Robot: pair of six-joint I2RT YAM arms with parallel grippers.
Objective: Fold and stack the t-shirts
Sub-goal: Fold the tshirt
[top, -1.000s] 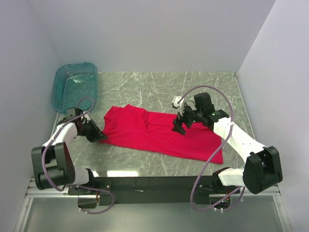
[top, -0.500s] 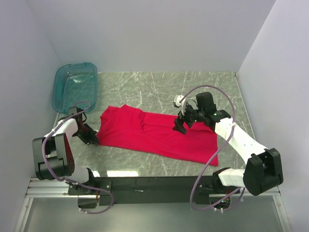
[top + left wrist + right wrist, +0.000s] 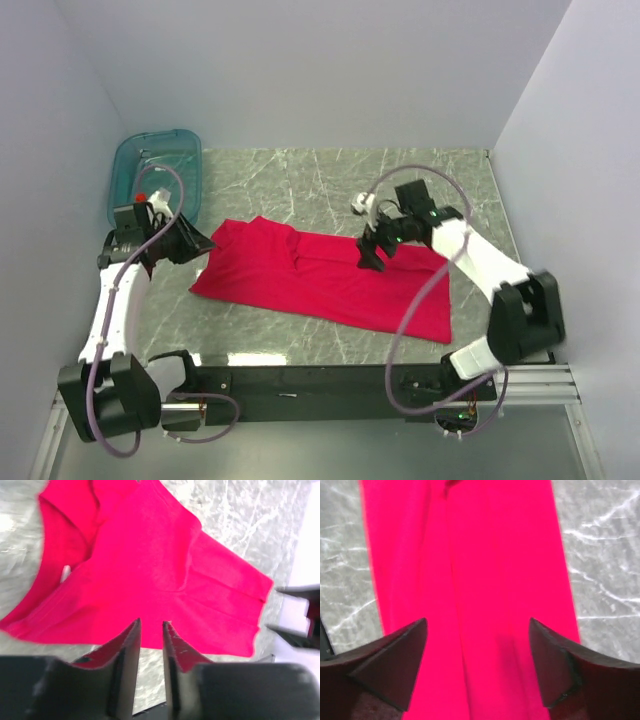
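Observation:
The red t-shirt [image 3: 320, 285] lies spread flat on the marble table [image 3: 300, 180], running from left to right across the middle. My left gripper [image 3: 207, 243] hovers above the shirt's left edge. In the left wrist view, the left gripper [image 3: 151, 623] is open by a narrow gap, with bare marble showing between the fingers. Beyond them the t-shirt [image 3: 150, 565] shows a small white label [image 3: 65, 573]. My right gripper [image 3: 370, 260] hangs over the shirt's middle. In the right wrist view, the right gripper [image 3: 478, 621] is wide open above the t-shirt [image 3: 470, 555], holding nothing.
A translucent teal tub [image 3: 155, 175] stands at the far left corner, just behind the left arm. White walls close the table in on the left, back and right. The arms' black base rail [image 3: 320, 380] runs along the near edge.
The left gripper dragged the shirt's left edge leftward, then parted its jaws, let go and rose toward the tub. The right gripper stayed nearly in place over the shirt.

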